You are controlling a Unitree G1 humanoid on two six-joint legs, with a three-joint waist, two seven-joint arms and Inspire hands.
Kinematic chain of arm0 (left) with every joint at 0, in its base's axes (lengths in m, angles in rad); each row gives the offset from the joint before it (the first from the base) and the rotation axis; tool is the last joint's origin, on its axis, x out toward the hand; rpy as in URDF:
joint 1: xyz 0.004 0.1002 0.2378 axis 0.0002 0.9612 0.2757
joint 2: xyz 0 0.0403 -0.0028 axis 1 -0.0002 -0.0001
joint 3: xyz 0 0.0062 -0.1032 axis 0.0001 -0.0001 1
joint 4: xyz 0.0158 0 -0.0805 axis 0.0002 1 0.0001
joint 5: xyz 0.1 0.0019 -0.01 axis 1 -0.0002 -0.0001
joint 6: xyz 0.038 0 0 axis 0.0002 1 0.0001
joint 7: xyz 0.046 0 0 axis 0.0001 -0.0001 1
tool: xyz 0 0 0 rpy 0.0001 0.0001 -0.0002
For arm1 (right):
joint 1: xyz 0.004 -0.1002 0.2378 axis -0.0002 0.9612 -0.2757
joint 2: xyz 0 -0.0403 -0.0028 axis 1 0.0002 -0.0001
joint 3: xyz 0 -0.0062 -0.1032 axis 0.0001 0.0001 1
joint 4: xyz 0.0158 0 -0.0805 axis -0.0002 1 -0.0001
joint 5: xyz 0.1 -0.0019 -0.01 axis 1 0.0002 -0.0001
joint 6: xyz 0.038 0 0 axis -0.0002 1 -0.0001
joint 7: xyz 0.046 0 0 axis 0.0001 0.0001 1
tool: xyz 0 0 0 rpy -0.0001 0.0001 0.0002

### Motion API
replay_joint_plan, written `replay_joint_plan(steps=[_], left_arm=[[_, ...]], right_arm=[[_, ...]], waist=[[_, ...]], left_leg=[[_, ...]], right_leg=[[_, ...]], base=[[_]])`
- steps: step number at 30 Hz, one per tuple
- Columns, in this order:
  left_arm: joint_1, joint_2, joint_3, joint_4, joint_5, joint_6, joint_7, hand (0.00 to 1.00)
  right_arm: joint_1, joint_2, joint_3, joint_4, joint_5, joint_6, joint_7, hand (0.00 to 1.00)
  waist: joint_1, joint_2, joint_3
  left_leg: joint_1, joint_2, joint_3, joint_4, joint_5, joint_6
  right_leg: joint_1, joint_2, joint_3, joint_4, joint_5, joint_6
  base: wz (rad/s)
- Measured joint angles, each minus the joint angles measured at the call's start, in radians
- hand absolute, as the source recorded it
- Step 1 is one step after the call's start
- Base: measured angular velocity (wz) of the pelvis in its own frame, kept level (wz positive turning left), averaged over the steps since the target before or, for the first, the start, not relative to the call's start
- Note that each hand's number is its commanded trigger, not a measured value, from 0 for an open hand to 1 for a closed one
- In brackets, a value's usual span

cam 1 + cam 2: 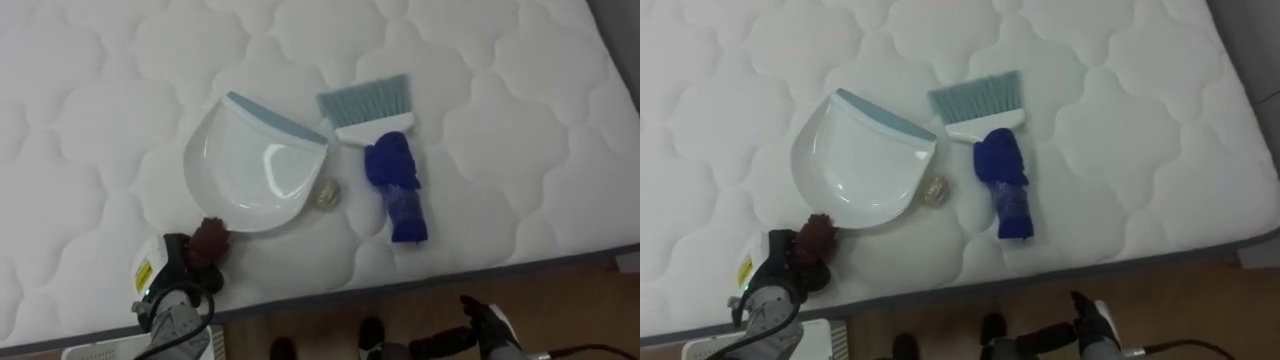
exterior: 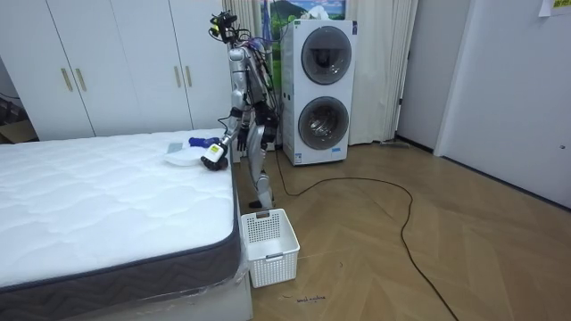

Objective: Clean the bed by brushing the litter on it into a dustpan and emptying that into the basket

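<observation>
A white dustpan (image 1: 250,170) with a pale blue lip lies on the quilted white mattress (image 1: 110,80), its mouth facing away from me. My left hand (image 1: 183,268) is curled round its dark red handle (image 1: 210,238) near the bed's edge. Just right of the pan lies a hand brush (image 1: 385,150) with teal bristles and a blue handle that points toward me. A small crumpled scrap (image 1: 327,193) sits between pan and brush. My right hand (image 1: 482,322) hangs low beside the bed over the floor, fingers relaxed and holding nothing. In the room view I stand at the bed's (image 2: 89,196) side.
A white slatted basket (image 2: 268,239) stands on the wooden floor by the bed's corner. Stacked washing machines (image 2: 321,89) are behind me. The mattress edge (image 1: 420,285) runs just in front of my right hand.
</observation>
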State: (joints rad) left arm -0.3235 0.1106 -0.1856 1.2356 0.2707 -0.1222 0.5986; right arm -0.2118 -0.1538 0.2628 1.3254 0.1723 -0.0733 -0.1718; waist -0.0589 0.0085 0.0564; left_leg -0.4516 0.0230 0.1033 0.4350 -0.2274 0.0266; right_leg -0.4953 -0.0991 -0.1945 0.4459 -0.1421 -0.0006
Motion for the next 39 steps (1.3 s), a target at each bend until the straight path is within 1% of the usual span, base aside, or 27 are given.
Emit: replay_joint_plan(steps=[2,5,8,10,11,13,14,16,17,18,19,22,24,27,29,31,34,36,37,39], left_arm=[[0.000,0.005,0.003,0.002,0.005,-0.001,0.000,1.00],[0.002,0.026,0.005,0.002,0.007,-0.004,0.000,1.00],[0.002,0.058,0.006,0.002,0.039,-0.009,0.021,1.00],[0.003,0.096,0.004,0.003,0.077,-0.010,0.064,1.00],[0.003,0.104,0.004,0.003,0.086,-0.010,0.076,1.00],[0.006,0.132,0.002,0.003,0.108,-0.015,0.135,1.00],[0.006,0.138,0.002,0.002,0.113,-0.015,0.148,1.00],[0.008,0.160,0.004,0.001,0.117,-0.015,0.194,1.00],[0.008,0.164,0.004,0.000,0.117,-0.015,0.204,1.00],[0.009,0.167,0.004,-0.005,0.118,-0.015,0.224,1.00],[0.009,0.167,0.004,-0.007,0.128,-0.016,0.244,1.00],[0.009,0.171,0.004,-0.011,0.164,-0.039,0.284,1.00],[0.009,0.176,0.004,-0.017,0.179,-0.046,0.295,1.00],[0.010,0.185,0.005,-0.049,0.204,-0.051,0.300,1.00],[0.010,0.195,-0.002,-0.071,0.203,-0.064,0.306,1.00],[0.010,0.217,-0.022,-0.092,0.202,-0.090,0.306,1.00],[0.011,0.236,-0.048,-0.094,0.201,-0.104,0.305,1.00],[0.014,0.242,-0.056,-0.096,0.199,-0.113,0.299,1.00],[0.017,0.242,-0.056,-0.099,0.189,-0.123,0.288,1.00],[0.027,0.244,-0.058,-0.114,0.162,-0.129,0.264,1.00]], right_arm=[[0.001,-0.001,-0.001,0.000,0.033,0.000,0.000,0.00],[0.005,-0.004,-0.014,0.000,0.094,0.001,0.001,0.00],[0.014,-0.014,-0.025,-0.001,0.149,0.001,0.000,0.00],[0.011,-0.023,-0.052,-0.003,0.214,-0.001,-0.002,0.00],[0.008,-0.027,-0.052,-0.001,0.233,-0.001,-0.003,0.00],[0.007,-0.043,-0.079,0.001,0.352,-0.001,-0.015,0.00],[0.006,-0.046,-0.092,-0.001,0.387,-0.002,-0.020,0.00],[-0.005,-0.055,-0.151,-0.006,0.502,-0.006,-0.031,0.00],[-0.007,-0.058,-0.164,-0.008,0.523,-0.011,-0.032,0.00],[-0.009,-0.063,-0.187,-0.010,0.582,-0.023,-0.033,0.00],[-0.013,-0.069,-0.202,-0.010,0.633,-0.026,-0.036,0.00],[-0.026,-0.083,-0.216,-0.010,0.714,-0.044,-0.036,0.00],[-0.034,-0.087,-0.220,-0.010,0.750,-0.057,-0.041,0.00],[-0.056,-0.089,-0.240,-0.013,0.776,-0.070,-0.064,0.00],[-0.070,-0.089,-0.249,-0.015,0.796,-0.076,-0.076,0.00],[-0.086,-0.091,-0.268,-0.019,0.820,-0.080,-0.091,0.00],[-0.087,-0.102,-0.287,-0.044,0.838,-0.088,-0.102,0.00],[-0.088,-0.105,-0.288,-0.055,0.838,-0.094,-0.107,0.00],[-0.089,-0.106,-0.293,-0.062,0.841,-0.102,-0.111,0.00],[-0.089,-0.107,-0.310,-0.083,0.849,-0.112,-0.116,0.00]], waist=[[0.000,0.001,-0.0032],[0.002,0.003,-0.0043],[0.002,0.006,-0.0055],[-0.001,0.009,-0.0058],[-0.001,0.010,-0.0057],[0.006,0.015,-0.0060],[0.006,0.015,-0.0062],[0.011,0.018,-0.0067],[0.011,0.019,-0.0066],[0.010,0.023,-0.0073],[0.011,0.026,-0.0089],[0.012,0.031,-0.0105],[0.014,0.031,-0.0105],[0.014,0.031,-0.0105],[0.010,0.032,-0.0106],[0.004,0.032,-0.0106],[-0.002,0.031,-0.0106],[-0.005,0.030,-0.0104],[-0.006,0.030,-0.0104],[-0.014,0.030,-0.0103]], left_leg=[[-0.010,0.000,0.000,0.009,0.000,0.000],[-0.025,0.001,0.001,0.025,0.000,0.000],[-0.040,0.004,0.001,0.052,-0.001,0.001],[-0.051,0.003,0.001,0.067,-0.002,0.002],[-0.052,0.003,0.001,0.069,-0.003,0.002],[-0.052,0.001,0.002,0.075,-0.003,0.003],[-0.052,0.001,0.004,0.075,-0.003,0.003],[-0.062,-0.001,0.014,0.083,-0.003,0.003],[-0.064,-0.003,0.016,0.084,-0.003,0.003],[-0.066,-0.006,0.016,0.086,-0.003,0.003],[-0.066,-0.008,0.016,0.087,-0.003,0.003],[-0.066,-0.010,0.016,0.094,-0.003,0.003],[-0.066,-0.008,0.020,0.095,-0.003,0.002],[-0.081,-0.005,0.034,0.100,-0.003,0.003],[-0.098,-0.002,0.035,0.108,-0.003,0.003],[-0.115,0.001,0.031,0.117,-0.004,0.002],[-0.117,0.001,0.033,0.116,-0.006,0.002],[-0.117,0.002,0.036,0.115,-0.007,0.002],[-0.117,0.003,0.038,0.115,-0.008,0.003],[-0.117,0.003,0.040,0.115,-0.009,0.004]], right_leg=[[-0.009,0.000,0.003,0.005,0.000,0.000],[-0.023,0.000,0.006,0.017,0.000,-0.003],[-0.034,0.000,0.005,0.028,-0.001,-0.007],[-0.045,-0.004,0.006,0.046,-0.002,-0.010],[-0.046,-0.005,0.006,0.050,-0.003,-0.010],[-0.050,-0.006,0.013,0.058,-0.003,-0.011],[-0.053,-0.006,0.017,0.059,-0.004,-0.010],[-0.074,-0.008,0.031,0.080,-0.007,-0.010],[-0.078,-0.010,0.033,0.086,-0.008,-0.010],[-0.084,-0.016,0.033,0.097,-0.012,-0.011],[-0.087,-0.018,0.033,0.103,-0.014,-0.012],[-0.092,-0.020,0.037,0.115,-0.019,-0.014],[-0.094,-0.018,0.039,0.117,-0.019,-0.015],[-0.117,-0.017,0.053,0.127,-0.019,-0.015],[-0.129,-0.013,0.054,0.128,-0.019,-0.015],[-0.142,-0.010,0.055,0.129,-0.019,-0.016],[-0.144,-0.008,0.056,0.127,-0.019,-0.016],[-0.144,-0.008,0.056,0.128,-0.019,-0.016],[-0.145,-0.009,0.056,0.129,-0.019,-0.015],[-0.146,-0.010,0.056,0.130,-0.019,-0.015]], base=[[0.00],[-0.01],[0.00],[0.00],[0.00],[0.00],[-0.06],[-0.07],[0.00],[0.00],[0.00],[-0.01],[-0.06],[-0.08],[-0.03],[0.02],[-0.03],[-0.02],[0.00],[0.00]])
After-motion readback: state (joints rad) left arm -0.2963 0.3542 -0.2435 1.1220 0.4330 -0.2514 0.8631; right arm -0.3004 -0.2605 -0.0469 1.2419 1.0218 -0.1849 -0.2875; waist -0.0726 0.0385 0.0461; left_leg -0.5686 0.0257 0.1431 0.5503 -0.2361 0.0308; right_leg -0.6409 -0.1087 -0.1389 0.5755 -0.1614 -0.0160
